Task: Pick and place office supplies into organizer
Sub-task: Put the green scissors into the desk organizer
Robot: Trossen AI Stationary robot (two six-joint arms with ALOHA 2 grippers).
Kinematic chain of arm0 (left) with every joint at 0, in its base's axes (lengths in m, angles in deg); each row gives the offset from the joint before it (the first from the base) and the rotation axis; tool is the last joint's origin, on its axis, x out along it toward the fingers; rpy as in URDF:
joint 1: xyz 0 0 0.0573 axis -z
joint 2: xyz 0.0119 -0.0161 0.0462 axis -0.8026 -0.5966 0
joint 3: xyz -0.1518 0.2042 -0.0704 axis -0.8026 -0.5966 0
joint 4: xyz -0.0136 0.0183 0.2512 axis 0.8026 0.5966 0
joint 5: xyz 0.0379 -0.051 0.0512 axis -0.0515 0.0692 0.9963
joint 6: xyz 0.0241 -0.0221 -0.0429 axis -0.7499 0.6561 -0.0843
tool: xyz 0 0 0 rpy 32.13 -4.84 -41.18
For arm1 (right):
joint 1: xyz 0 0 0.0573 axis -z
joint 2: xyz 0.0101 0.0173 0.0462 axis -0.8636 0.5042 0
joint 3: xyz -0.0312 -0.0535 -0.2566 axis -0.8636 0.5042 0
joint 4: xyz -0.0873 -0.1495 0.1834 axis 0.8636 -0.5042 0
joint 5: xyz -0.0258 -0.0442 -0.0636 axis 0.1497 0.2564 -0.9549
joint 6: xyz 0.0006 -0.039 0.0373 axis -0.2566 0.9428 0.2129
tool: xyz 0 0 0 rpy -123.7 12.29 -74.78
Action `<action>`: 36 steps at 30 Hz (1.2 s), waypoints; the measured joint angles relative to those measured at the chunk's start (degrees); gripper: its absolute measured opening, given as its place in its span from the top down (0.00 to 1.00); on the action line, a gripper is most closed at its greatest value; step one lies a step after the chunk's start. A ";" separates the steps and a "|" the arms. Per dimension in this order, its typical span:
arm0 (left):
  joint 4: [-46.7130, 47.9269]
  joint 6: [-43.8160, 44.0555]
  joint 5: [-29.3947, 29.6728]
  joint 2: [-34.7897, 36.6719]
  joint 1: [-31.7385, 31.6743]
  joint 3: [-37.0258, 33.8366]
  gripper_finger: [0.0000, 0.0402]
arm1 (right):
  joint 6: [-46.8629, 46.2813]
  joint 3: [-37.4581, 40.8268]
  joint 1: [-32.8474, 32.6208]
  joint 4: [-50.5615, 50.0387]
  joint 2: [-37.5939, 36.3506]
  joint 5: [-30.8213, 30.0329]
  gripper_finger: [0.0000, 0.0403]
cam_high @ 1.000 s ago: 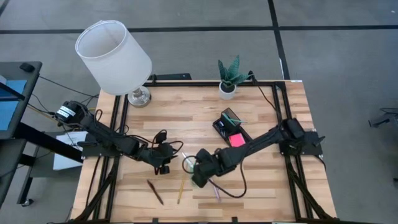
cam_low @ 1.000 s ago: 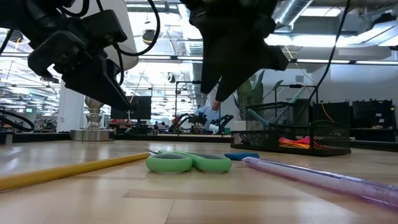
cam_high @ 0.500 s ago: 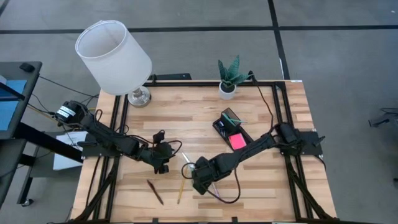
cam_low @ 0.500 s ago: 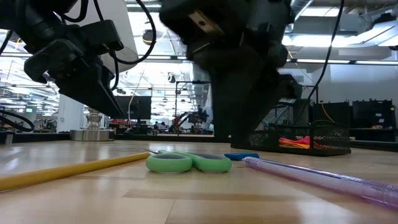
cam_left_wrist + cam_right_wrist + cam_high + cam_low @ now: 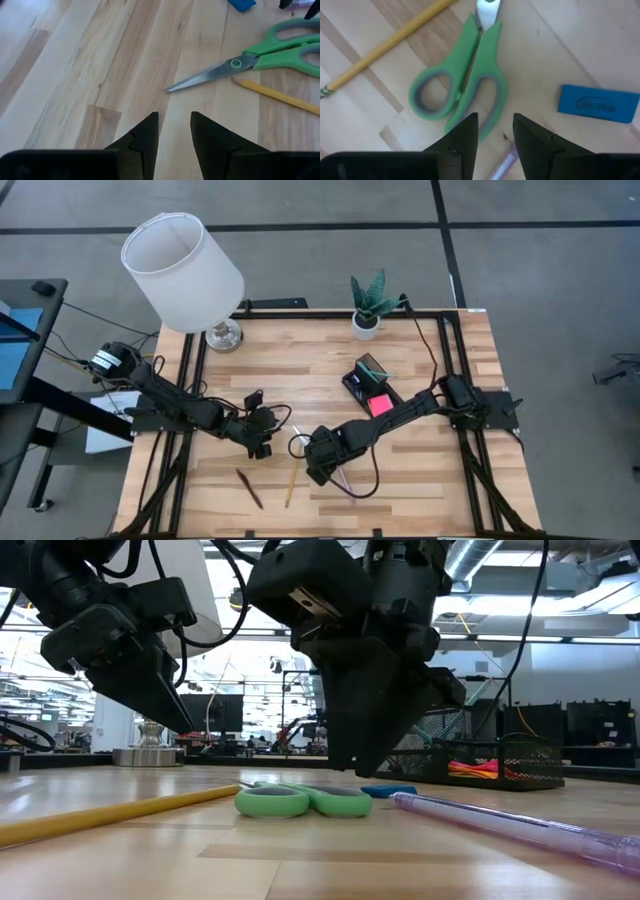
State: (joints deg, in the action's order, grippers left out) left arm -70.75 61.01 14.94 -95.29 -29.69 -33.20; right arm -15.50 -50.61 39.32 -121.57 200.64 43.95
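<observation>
Your right gripper [image 5: 494,131] hung low over the green-handled scissors [image 5: 461,84], with its two fingers [image 5: 465,131] apart and nothing between them. The finger tips sat right above the handle loops. In the low view the right gripper [image 5: 350,755] was just behind the scissors [image 5: 303,801], close to the table [image 5: 330,360].

The scissors lay flat on the wood, shut, with the blades [image 5: 202,80] pointing toward your left gripper [image 5: 173,131]. A yellow pencil [image 5: 385,44] lay just beside the scissors, its tip near the place where the blades join. A blue eraser [image 5: 598,103] lay near the handles, apart from them. A purple pen [image 5: 510,825] lay on the table close to the right gripper. A brown pencil [image 5: 249,488] lay near the front edge of the table.

Your left gripper [image 5: 260,442] waited above the bare wood, next to the blade tips. Its fingers [image 5: 144,136] were a little apart and held nothing.

The organizer [image 5: 360,385] sat farther back on the table, well apart from both grippers. A pink sticky-note pad [image 5: 379,404] was in it. A white lamp [image 5: 184,272] and a small plant [image 5: 369,304] stood at the back of the table.
</observation>
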 joint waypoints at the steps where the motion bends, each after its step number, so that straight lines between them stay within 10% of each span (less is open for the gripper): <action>1: 0.00 0.00 0.00 0.00 0.00 0.00 0.73 | 0.00 0.16 -0.01 0.43 0.00 -0.05 0.71; 36: -0.24 -8.43 2.24 -0.02 0.00 0.00 0.73 | 17.93 -2.93 6.00 -4.48 5.01 3.25 0.95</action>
State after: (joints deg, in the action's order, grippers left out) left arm -70.99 52.58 17.18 -95.32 -29.69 -33.20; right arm 2.44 -53.53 45.32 -126.05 205.65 47.20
